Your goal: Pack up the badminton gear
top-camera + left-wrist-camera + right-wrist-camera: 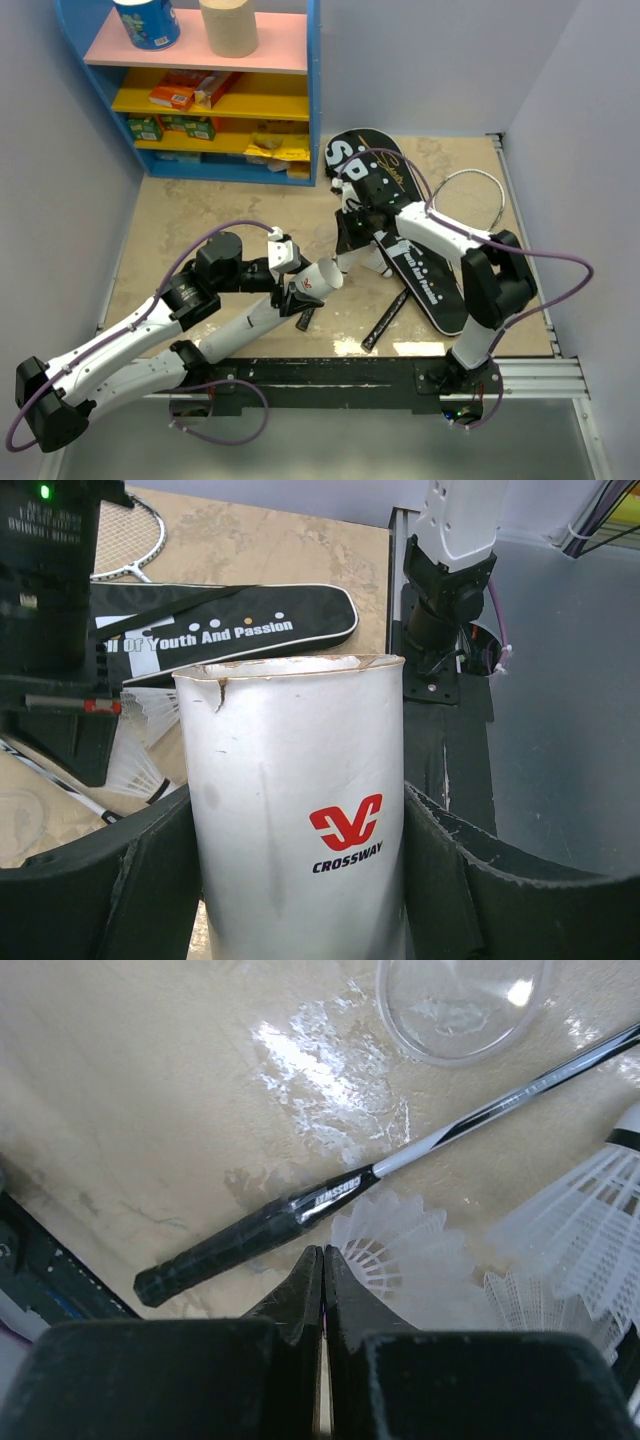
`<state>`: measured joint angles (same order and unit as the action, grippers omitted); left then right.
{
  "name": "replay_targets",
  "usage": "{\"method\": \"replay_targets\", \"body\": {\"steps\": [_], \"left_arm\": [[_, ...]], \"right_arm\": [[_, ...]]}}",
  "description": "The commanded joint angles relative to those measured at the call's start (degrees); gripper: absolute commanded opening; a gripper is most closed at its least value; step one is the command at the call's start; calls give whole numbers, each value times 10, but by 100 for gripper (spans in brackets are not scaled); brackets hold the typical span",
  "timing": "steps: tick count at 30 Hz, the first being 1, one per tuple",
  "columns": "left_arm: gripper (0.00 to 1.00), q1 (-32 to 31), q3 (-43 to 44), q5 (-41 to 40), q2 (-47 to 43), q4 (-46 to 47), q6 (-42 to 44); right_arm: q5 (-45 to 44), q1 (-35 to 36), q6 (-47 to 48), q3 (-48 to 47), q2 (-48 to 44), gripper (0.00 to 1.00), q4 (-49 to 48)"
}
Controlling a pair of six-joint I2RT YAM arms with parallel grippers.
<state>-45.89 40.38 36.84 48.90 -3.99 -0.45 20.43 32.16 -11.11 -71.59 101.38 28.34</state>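
My left gripper (pixel 295 815) is shut on the long white tube (pixel 300 800), which bears a red CROSSWAY mark and has its open mouth facing the table's middle. In the top view the tube (pixel 262 318) lies slanted by the left gripper (pixel 297 285). The black bag (pixel 425 270) lies at centre right, with a white racket head (pixel 470 190) beside it. My right gripper (pixel 322 1250) is shut on the skirt edge of a white shuttlecock. It hangs just above a black racket handle (pixel 225 1245). Another shuttlecock (pixel 590 1220) lies to the right.
A clear round lid (pixel 460 1000) lies on the tabletop beyond the racket shaft. At the back left stands a blue shelf (pixel 312 100) with coloured boxes (pixel 180 95) and paper rolls (pixel 228 25) on top. A black rail (pixel 330 372) runs along the near edge.
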Motion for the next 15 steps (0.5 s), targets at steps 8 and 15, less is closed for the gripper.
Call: {"method": "replay_targets", "body": {"steps": [8,15], "left_arm": [[8,-1,1,-11,1,15,-13],[6,1,0,-62,24,22,-29]], "right_arm": [[-86,-3,-60,-60,-233,0,48],[-91,-3,-49,-96,-319,0,62]]}}
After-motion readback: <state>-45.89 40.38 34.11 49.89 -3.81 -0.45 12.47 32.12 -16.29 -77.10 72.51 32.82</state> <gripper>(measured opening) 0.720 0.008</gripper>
